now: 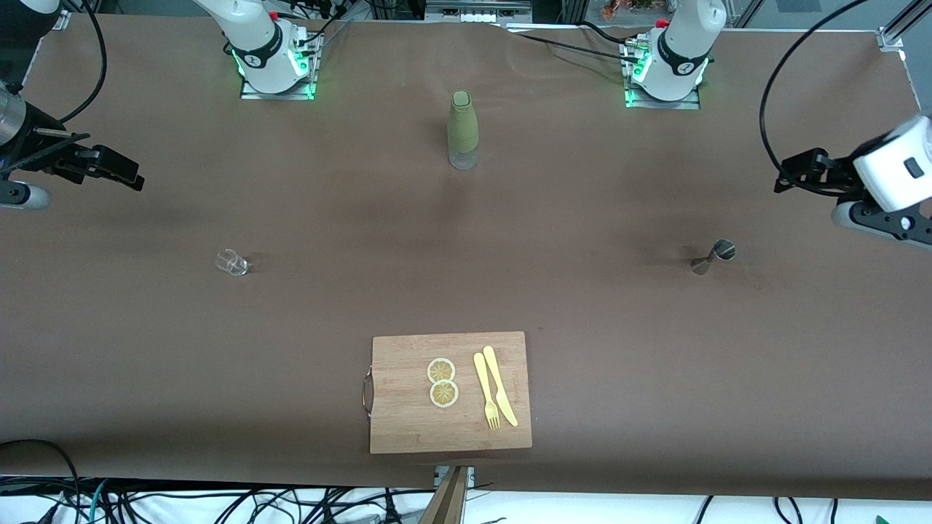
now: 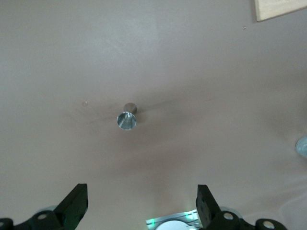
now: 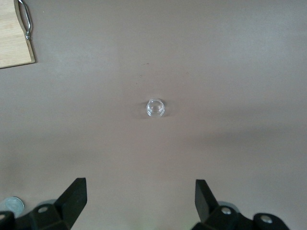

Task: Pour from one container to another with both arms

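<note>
The right gripper [image 1: 120, 175] hangs in the air over the right arm's end of the table [image 1: 291, 327], black fingers [image 3: 72, 199] spread wide with nothing between them. Its arm is cut off by the picture edge, so only the dark wrist and cable show. In the right wrist view a small clear glass [image 3: 156, 108] stands upright on the brown cover, centred ahead of the open jaws and well apart from them; its rim and base are hard to separate because it is transparent.

A green-sleeved bottle [image 1: 463, 131] with a clear base stands upright between the two arm bases. Nearer the front camera lies a wooden cutting board [image 1: 408, 429] carrying two lemon slices [image 1: 442, 382], a yellow fork [image 1: 486, 389] and a yellow knife [image 1: 500, 386].

A metal jigger [image 1: 713, 257] stands toward the left arm's end, centred ahead of the left gripper [image 1: 790, 175], whose jaws also stand wide and empty, clear of it. That white arm is partly cut off too.
</note>
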`<state>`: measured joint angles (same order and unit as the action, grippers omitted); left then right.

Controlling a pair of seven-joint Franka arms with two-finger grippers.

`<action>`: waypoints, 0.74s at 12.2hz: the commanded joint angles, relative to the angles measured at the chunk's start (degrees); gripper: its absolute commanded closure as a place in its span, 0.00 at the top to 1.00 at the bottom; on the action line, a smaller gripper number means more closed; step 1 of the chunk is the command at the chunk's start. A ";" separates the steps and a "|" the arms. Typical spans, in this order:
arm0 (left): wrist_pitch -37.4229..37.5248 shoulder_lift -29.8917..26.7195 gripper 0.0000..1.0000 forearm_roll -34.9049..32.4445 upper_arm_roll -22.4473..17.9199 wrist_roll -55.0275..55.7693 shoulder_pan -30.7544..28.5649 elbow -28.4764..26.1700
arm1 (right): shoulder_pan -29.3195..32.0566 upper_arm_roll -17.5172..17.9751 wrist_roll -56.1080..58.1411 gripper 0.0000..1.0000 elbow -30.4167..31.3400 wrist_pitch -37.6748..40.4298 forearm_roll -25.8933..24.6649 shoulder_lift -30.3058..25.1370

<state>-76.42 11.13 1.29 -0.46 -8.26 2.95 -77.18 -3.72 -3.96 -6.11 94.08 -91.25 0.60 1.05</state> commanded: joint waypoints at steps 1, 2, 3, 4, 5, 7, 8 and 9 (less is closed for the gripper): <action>-3.02 -4.18 1.00 -3.65 8.79 6.14 -6.71 -6.82 | 0.30 0.18 0.05 1.00 -0.74 0.02 0.80 0.09; -4.08 -5.05 1.00 -3.93 9.16 6.41 -6.73 -8.67 | 0.30 0.18 0.05 1.00 -0.74 -0.07 0.72 0.09; -5.83 -5.59 1.00 -3.93 9.08 6.50 -6.90 -10.51 | 0.30 0.18 0.05 1.00 -0.74 -0.07 0.63 0.09; -8.02 -7.16 1.00 -3.67 9.08 6.42 -7.34 -13.49 | 0.30 0.18 0.05 1.00 -0.74 -0.07 0.63 0.09; -11.70 -9.78 1.00 -3.32 9.08 6.42 -7.60 -18.13 | 0.30 0.18 0.05 1.00 -0.74 -0.15 0.63 0.09; -14.81 -11.83 1.00 -3.31 8.55 6.42 -6.73 -22.22 | 0.38 0.09 0.05 1.00 -0.74 -0.42 0.63 0.09; -14.73 -11.66 1.00 -3.31 6.98 5.63 -5.16 -21.70 | 0.38 0.09 0.05 1.00 -0.74 -0.42 0.63 0.18; -14.20 -11.57 1.00 -3.40 3.75 5.54 -2.88 -21.00 | 0.38 0.09 0.05 1.00 -0.74 -0.42 0.37 0.27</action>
<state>-89.65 2.23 -0.83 6.99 -2.53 -2.93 -96.09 -3.71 -3.97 -6.11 94.07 -91.66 0.60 1.05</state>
